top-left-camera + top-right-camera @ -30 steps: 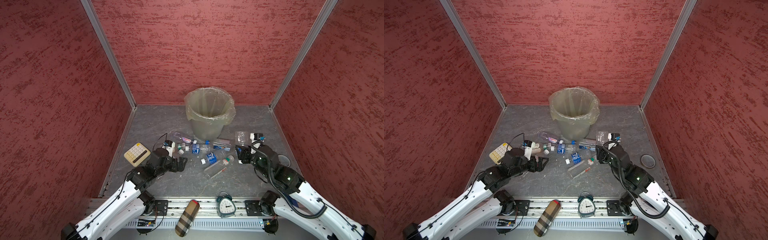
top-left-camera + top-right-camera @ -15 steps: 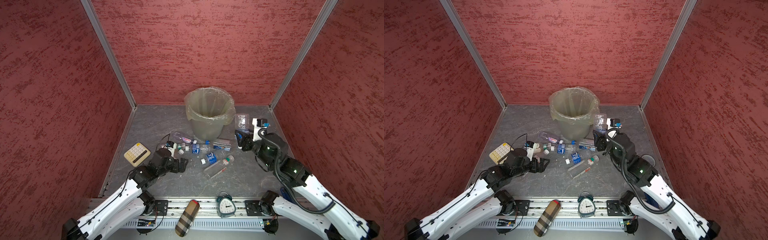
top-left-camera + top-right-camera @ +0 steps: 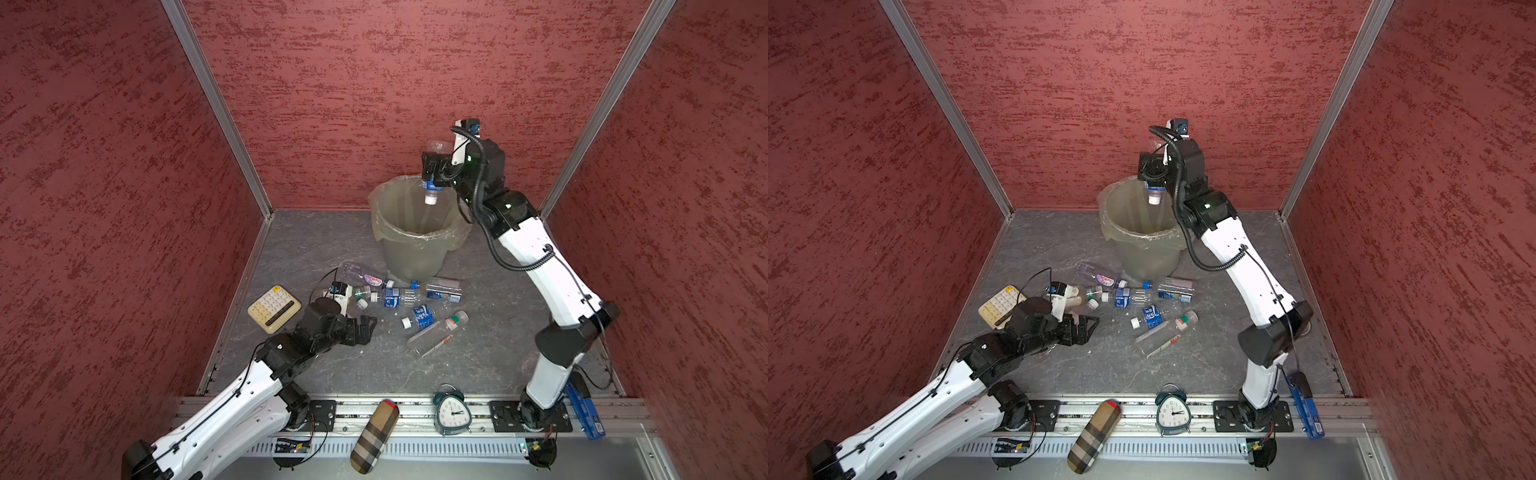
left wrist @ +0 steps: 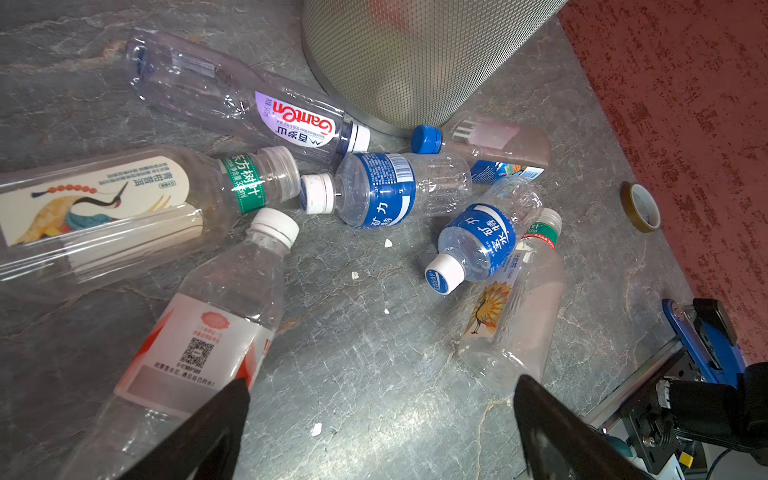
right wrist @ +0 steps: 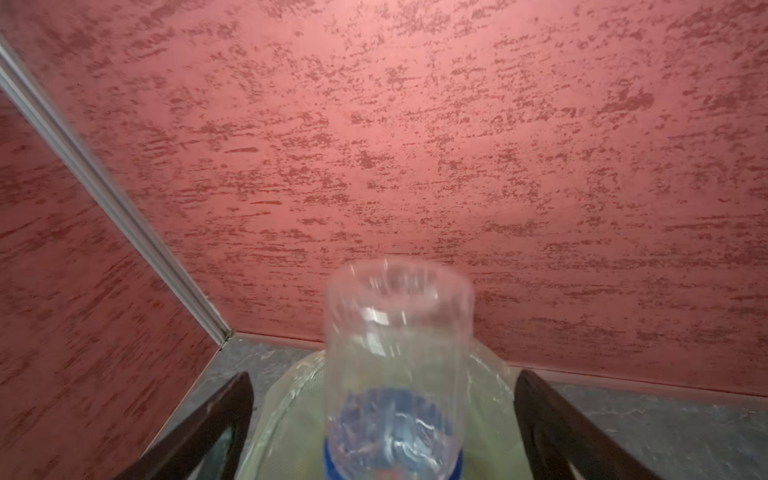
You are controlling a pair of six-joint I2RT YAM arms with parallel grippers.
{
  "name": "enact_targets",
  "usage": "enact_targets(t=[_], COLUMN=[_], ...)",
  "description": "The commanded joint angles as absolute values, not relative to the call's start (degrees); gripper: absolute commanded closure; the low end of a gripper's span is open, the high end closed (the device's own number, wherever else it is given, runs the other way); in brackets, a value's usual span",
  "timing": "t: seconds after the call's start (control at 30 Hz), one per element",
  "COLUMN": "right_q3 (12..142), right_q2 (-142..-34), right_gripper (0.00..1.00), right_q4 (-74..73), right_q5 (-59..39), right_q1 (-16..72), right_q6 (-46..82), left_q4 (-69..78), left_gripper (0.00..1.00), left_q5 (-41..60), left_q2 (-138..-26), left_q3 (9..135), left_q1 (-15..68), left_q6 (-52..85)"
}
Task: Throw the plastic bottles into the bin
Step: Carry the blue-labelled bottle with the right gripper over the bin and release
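The right gripper [image 3: 433, 168] hangs over the bin [image 3: 409, 259], its jaws spread wide and clear of the bottle [image 5: 395, 332] between them. The bottle is clear and blue-labelled, its white cap pointing down into the bin's mouth, and it is blurred in the wrist view. The left gripper [image 4: 382, 380] is likewise spread and empty, low over the floor [image 3: 374, 374] beside the other bottles [image 3: 419, 318], which lie scattered before the bin.

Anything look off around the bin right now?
One bottle hangs cap-down over the bin, loose between the open jaws of the right gripper: mid-drop, it seems. The plaid case lies slanted across the front rail. Otherwise nothing stands out.
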State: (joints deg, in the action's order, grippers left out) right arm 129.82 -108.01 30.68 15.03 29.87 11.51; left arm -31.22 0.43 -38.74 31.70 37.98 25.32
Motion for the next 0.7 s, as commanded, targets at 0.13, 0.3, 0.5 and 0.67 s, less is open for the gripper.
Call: enact_targets(t=[0.13, 0.3, 0.5, 0.67], right_q3=[133.6, 122.1, 102.7, 92.0], right_q2=[-103.7, -96.5, -85.3, -79.2], right_gripper=[0.01, 0.01, 0.01, 0.01], right_q4=[36.4, 32.9, 24.5, 22.5], right_q5=[14.9, 14.5, 13.8, 13.5], right_q1=[29.8, 29.8, 29.8, 29.8], right_q6=[10.7, 10.8, 11.5, 13.6], left_q4=[-32.8, -33.1, -34.8, -37.0], left_gripper=[0.01, 0.01, 0.01, 0.0], left_q5=[-2.4, -4.0, -8.1, -11.8], left_q2=[-36.5, -38.4, -41.4, -44.8], left_q3=[31.6, 32.3, 34.0, 35.9], left_q1=[38.3, 38.3, 38.3, 38.3], left_q6=[26.4, 26.9, 27.8, 27.7])
